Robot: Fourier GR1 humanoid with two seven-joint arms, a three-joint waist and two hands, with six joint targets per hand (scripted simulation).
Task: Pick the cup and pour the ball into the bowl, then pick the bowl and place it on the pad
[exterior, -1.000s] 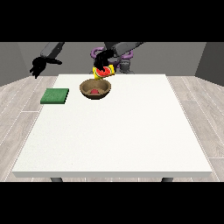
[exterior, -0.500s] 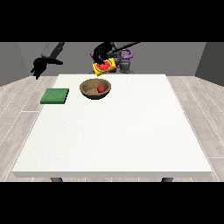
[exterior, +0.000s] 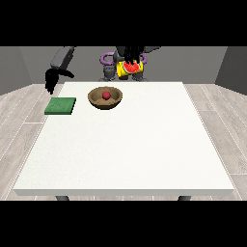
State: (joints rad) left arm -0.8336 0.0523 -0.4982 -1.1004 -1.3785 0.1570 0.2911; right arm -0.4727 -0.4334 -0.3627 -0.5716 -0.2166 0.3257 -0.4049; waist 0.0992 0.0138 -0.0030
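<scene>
Upper centre of frame: ball (exterior: pixel 105 95) now in bowl (exterior: pixel 105 98); hand at view's right (exterior: pixel 130 57) has lifted away, fingers wrapped round cup (exterior: pixel 129 69). Pour complete; pad (exterior: pixel 61 106) awaits bowl.

The robot has a dark grey and black body (exterior: pixel 126 62) with purple curved rings near the hips. Its arm at the view's left has a dark grey, box-like forearm (exterior: pixel 61 58). The hand at the view's left (exterior: pixel 51 78) is black, with thin black fingers
</scene>
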